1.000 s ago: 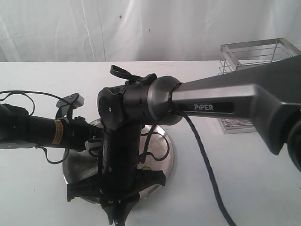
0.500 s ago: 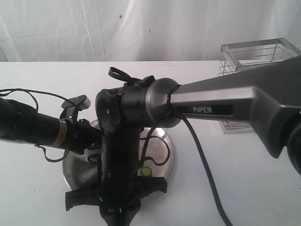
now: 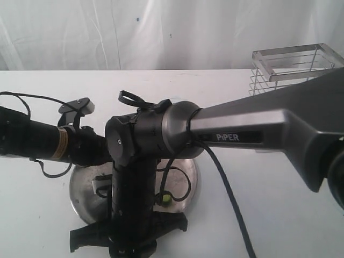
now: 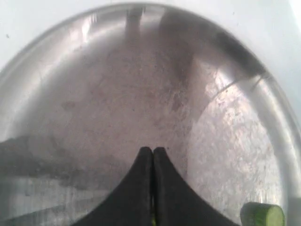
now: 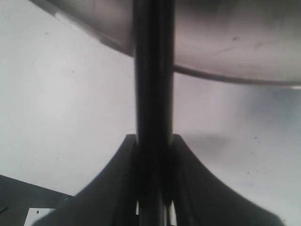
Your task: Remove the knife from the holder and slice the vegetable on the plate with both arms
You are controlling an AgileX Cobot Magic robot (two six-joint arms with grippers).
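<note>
Already the knife (image 5: 153, 70) is out and clamped in your right pincer (image 5: 153, 141), nearest the camera, its dark length reaching to the plate (image 5: 235, 42) rim. Further in, your left pincer (image 4: 153, 151) hangs pressed shut over the plate, with one cut piece of the vegetable (image 4: 262, 215) near it, so I judge slicing begun, not finished. Farthest back on the table (image 3: 279, 204), the holder (image 3: 262, 65) shows no knife.

The place reads as a robotics lab bench, not a home kitchen: a plain white table (image 3: 285, 215) backed by draped white cloth (image 3: 172, 32) along the top of the frame. Cabled black robot arms (image 3: 252, 126) reach over a steel plate (image 3: 86, 201), with a wire holder (image 3: 293, 62) at upper right.
</note>
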